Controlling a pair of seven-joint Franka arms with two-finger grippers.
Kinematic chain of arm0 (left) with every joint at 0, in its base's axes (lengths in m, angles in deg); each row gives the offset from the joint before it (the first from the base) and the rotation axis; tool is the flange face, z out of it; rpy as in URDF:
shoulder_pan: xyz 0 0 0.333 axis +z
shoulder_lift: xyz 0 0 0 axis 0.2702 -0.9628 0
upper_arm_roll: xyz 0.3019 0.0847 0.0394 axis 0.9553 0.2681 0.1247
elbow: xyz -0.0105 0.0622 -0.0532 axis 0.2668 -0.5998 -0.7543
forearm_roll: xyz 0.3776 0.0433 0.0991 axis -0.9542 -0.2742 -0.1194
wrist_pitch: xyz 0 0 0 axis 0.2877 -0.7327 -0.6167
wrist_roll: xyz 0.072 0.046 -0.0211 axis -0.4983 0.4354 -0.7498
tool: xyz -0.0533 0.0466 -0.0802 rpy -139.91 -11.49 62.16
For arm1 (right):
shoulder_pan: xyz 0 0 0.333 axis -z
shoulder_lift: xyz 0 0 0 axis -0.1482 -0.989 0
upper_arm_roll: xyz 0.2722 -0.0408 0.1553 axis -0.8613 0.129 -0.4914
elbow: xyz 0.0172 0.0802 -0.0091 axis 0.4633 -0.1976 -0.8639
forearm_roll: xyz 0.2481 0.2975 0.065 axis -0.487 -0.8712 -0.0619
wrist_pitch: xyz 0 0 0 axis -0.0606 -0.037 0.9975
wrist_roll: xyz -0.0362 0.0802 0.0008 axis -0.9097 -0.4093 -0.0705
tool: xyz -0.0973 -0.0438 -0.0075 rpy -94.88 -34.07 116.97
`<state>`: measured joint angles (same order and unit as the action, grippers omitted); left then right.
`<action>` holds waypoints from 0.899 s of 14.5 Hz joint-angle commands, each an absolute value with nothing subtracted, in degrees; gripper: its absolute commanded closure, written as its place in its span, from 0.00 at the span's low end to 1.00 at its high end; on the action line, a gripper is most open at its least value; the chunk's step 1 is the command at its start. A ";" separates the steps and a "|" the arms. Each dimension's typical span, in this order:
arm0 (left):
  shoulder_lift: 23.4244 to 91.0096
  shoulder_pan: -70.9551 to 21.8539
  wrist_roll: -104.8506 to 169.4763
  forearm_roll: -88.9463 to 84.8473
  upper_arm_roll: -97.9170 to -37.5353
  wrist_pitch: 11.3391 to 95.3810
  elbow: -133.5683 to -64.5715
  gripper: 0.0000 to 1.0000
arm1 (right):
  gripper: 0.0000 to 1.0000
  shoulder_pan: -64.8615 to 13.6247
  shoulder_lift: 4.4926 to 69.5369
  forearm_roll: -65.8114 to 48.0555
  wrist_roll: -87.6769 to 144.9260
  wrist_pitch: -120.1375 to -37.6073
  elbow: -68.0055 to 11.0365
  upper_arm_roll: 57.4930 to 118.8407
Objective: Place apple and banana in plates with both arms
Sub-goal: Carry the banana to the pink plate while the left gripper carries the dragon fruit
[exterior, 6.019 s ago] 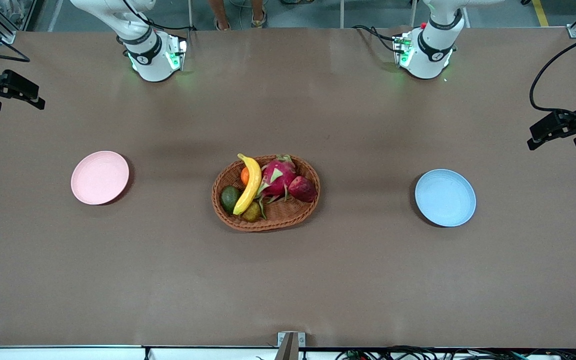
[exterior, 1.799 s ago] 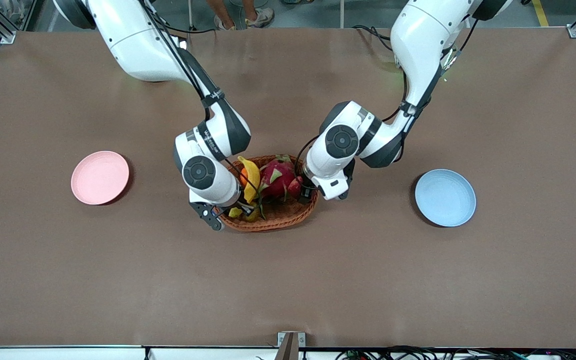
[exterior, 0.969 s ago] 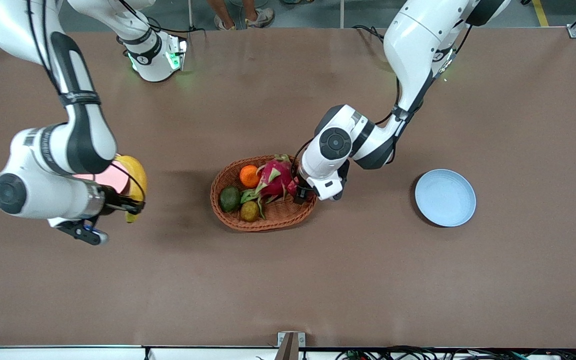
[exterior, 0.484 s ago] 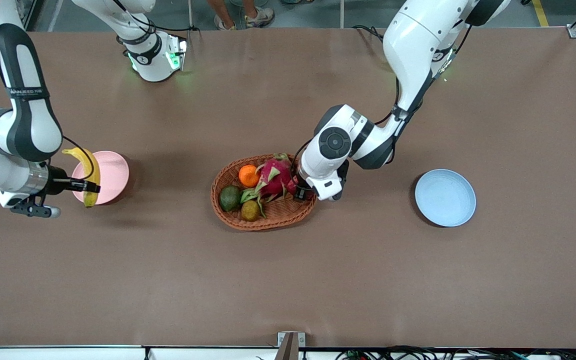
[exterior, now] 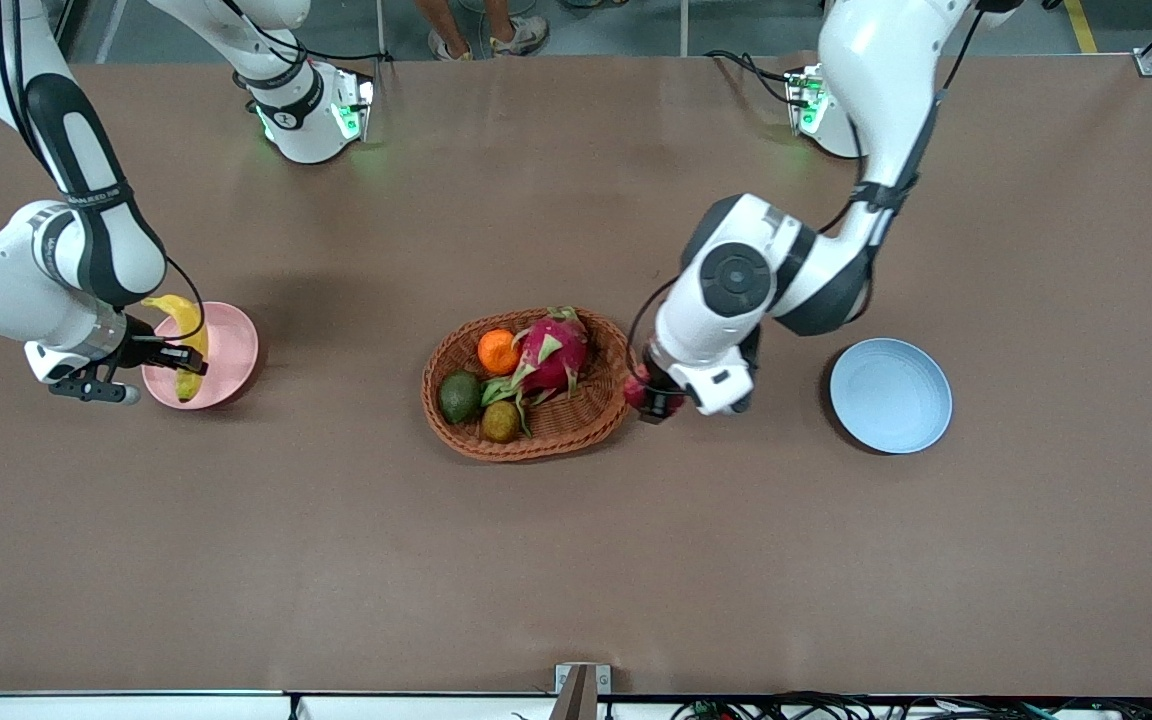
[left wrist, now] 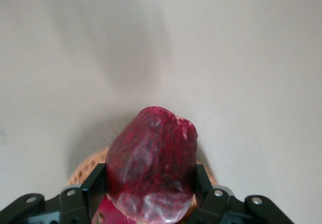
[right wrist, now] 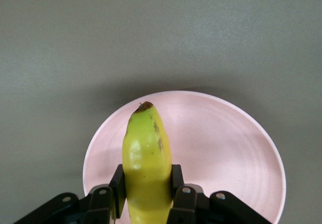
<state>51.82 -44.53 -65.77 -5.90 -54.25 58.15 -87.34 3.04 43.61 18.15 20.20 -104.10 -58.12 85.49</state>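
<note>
Brown worktop (exterior: 576, 560) carries a wicker basket (exterior: 536, 435) at its middle, with a blue plate (exterior: 891, 395) toward the left arm's end. The left gripper (exterior: 654, 397) is clamped on the dark red apple (left wrist: 151, 171), up in the air just over the basket's rim. Over the pink plate (exterior: 231, 350) the right gripper (exterior: 176, 358) clasps the banana (right wrist: 146, 158) — its tip above the plate's inside.

a brown table (exterior: 576, 560) fills the front view under even light. grey floor (exterior: 636, 25) runs along its top edge, with a person's feet (exterior: 481, 38) there and cables (exterior: 836, 708) along the bottom edge.
</note>
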 commanded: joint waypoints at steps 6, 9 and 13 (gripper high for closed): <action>62.00 -28.97 -26.15 -8.14 -54.41 47.64 -95.15 0.76 | 0.90 3.61 41.06 14.88 20.30 -108.18 -58.58 84.30; 63.85 -24.48 -12.61 -12.34 -54.50 48.16 -99.89 0.76 | 0.40 3.61 40.44 14.34 20.39 -107.92 -58.22 84.21; 64.38 -19.56 1.82 -13.85 -54.41 52.80 -105.51 0.76 | 0.00 3.26 40.53 14.34 20.30 -104.34 -55.77 84.12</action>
<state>61.95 -21.37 -3.56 -12.46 -53.93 49.17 -100.66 3.03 40.34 15.66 20.35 -106.99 -57.65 84.67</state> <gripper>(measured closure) 0.269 0.273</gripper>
